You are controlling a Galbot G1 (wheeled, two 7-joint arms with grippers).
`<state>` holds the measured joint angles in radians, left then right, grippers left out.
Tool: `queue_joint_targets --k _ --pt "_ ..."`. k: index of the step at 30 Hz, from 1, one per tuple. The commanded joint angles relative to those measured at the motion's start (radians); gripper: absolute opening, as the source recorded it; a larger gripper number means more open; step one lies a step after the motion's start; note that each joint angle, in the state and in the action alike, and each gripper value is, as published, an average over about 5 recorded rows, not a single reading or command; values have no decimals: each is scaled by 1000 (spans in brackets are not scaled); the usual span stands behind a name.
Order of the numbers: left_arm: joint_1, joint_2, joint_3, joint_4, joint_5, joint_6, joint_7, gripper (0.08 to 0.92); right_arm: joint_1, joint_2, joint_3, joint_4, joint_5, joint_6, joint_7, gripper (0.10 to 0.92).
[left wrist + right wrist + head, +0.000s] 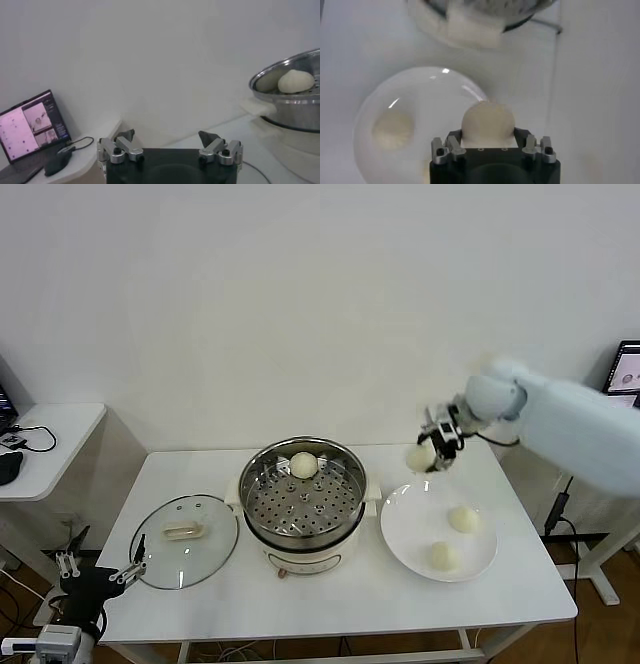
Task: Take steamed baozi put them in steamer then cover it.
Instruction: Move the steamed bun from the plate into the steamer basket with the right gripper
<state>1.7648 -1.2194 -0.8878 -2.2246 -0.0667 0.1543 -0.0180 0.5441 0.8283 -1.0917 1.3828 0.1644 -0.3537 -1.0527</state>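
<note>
Holding one smooth cream-white bun (421,456), your right gripper (437,446) hangs above the far rim of the white plate (404,536), its jaws clamped on the dough; the right wrist view shows the round bun (487,121) filling the gap between them. Between this gripper and the steamer (303,496) you have open bench (500,584) and free air. Two more buns (462,519) (442,556) lie on the glossy plate, apart from each other, and a fourth (303,465) sits on the perforated steel tray at the far side of the shiny pot. The cover (185,540), clear glass with a steel rim and an oblong pale handle, lies flat just left of the steamer, near the bench's left edge. Your left gripper (98,572) waits raised beyond the near left corner, jaws apart.
</note>
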Motion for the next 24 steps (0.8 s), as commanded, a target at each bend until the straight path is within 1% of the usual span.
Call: queue_joint_targets --k 1,4,9,14,18,24 --pt "1 1 -2 2 -1 0 0 823 154 136 -51 30 144 -55 29 661" --pt "7 0 -9 2 -2 -1 0 823 124 249 -37 -5 170 -92 56 661" --pt "9 -3 -20 1 -2 -1 0 823 57 436 -28 -112 174 -125 83 662" --pt "12 -8 -29 -1 -3 -1 0 823 -14 567 -31 -204 155 -160 97 662" --pt "16 -11 -39 -3 -9 -1 0 823 -67 626 -38 -251 133 -193 102 662" --pt "12 -18 -39 0 -12 -2 -1 823 -119 659 -58 -297 126 -237 115 662"
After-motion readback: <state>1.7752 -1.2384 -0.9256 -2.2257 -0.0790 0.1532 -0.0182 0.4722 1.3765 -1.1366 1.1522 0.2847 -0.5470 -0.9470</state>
